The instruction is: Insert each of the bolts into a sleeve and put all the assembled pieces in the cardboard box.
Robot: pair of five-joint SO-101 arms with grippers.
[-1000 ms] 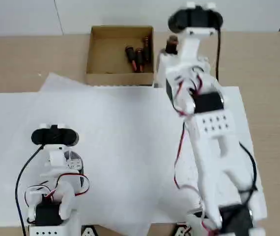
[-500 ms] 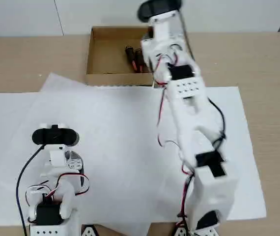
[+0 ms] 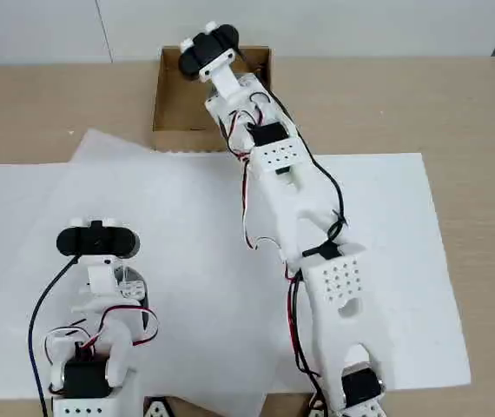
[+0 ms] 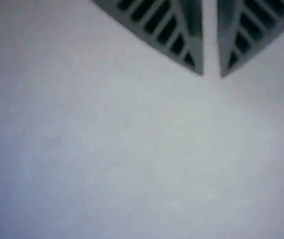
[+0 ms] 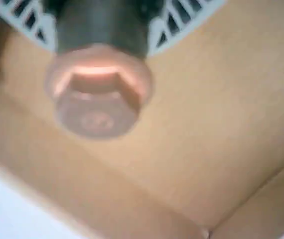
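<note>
- Left arm (image 3: pixel 95 295) sits low at the near left over the white paper (image 3: pixel 187 261). Its jaws are almost together, with a thin slit between them, and hold nothing.
- Cardboard box (image 3: pixel 168 95) stands on the tabletop (image 3: pixel 473 104) at the paper's far edge.
- Right arm (image 3: pixel 291 191) is extended over the box. Its jaws are clamped on 1 assembled bolt-and-sleeve piece (image 5: pixel 99 94), which hangs head-down above the box floor.
- Risk: if let go while clear of the floor, the piece may bounce or roll. If lowered near a wall, the jaws could nudge the box.
</note>
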